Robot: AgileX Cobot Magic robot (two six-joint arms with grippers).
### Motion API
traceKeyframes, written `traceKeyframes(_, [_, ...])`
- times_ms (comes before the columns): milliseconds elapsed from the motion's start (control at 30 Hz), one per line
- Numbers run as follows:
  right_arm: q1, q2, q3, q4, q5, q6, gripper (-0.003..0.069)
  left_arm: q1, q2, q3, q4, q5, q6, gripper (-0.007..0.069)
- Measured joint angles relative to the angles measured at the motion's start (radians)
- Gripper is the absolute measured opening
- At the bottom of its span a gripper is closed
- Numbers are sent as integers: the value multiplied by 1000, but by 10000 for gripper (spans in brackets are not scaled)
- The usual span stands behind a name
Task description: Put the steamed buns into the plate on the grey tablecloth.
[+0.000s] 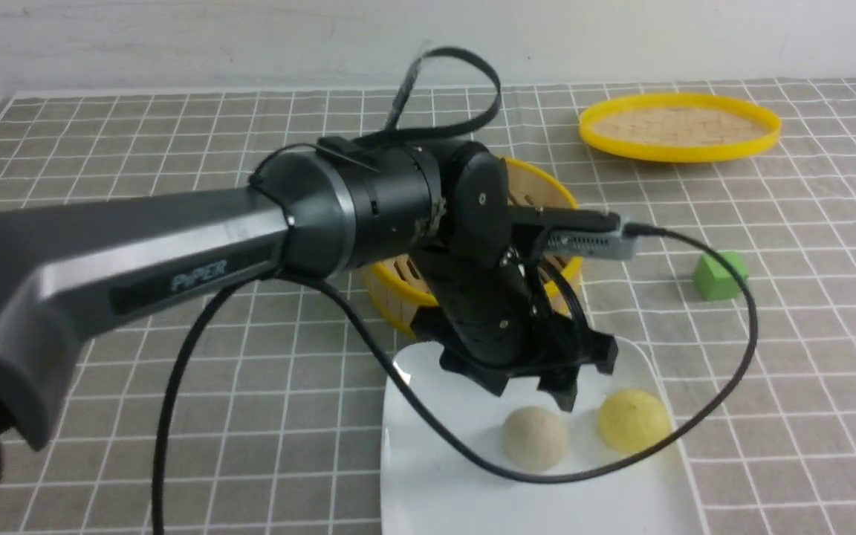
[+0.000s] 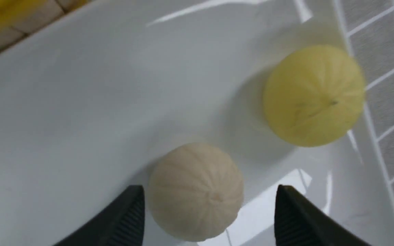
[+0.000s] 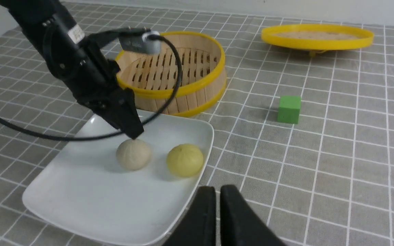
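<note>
The white square plate (image 1: 435,483) lies on the grey tablecloth (image 1: 175,371) at the front middle. The beige-white bun (image 1: 536,438) and the yellow bun (image 1: 634,420) both rest on the plate, side by side. My left gripper (image 1: 536,390) is open and hangs just above the beige bun. In the left wrist view the beige bun (image 2: 197,191) sits between the spread fingers of the left gripper (image 2: 210,191), and the yellow bun (image 2: 315,95) lies near the plate's rim (image 2: 361,191). My right gripper (image 3: 217,191) is shut and empty, over the cloth beside the plate (image 3: 80,198).
An empty round bamboo steamer (image 3: 173,68) stands just behind the plate. Its flat yellow-rimmed lid (image 1: 679,126) lies at the back right. A green cube (image 1: 720,275) sits on the cloth to the right. The left arm's black cable (image 1: 695,416) loops over the plate.
</note>
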Motion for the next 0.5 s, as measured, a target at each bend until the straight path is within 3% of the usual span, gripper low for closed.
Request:
traceKeyframes(100, [0, -1, 60, -8, -66, 10, 43, 0, -61, -19, 18, 8, 0, 528])
traceKeyframes(300, [0, 4, 282, -19, -409, 73, 9, 0, -201, -29, 79, 20, 0, 531])
traceKeyframes(367, [0, 13, 366, -21, -595, 87, -10, 0, -234, -29, 99, 26, 0, 531])
traceKeyframes(500, [0, 16, 431, -21, -722, 87, -12, 0, -248, -29, 100, 35, 0, 511])
